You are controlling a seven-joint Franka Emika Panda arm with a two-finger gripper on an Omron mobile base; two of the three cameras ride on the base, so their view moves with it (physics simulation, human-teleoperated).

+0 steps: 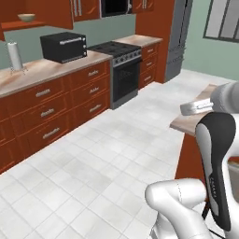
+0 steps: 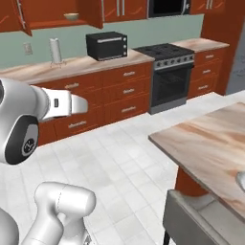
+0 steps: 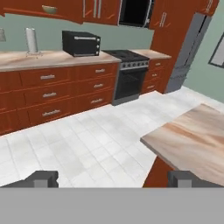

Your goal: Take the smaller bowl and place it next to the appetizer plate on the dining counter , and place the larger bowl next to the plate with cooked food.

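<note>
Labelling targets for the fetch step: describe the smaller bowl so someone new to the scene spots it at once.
Start at the long marble counter along the back wall, where a black toaster oven sits beside a paper towel roll. Look up above the roll to the open red-brown wall cabinet shelf. The smaller bowl stands there alone, plain olive-tan with a paler inside.
</note>
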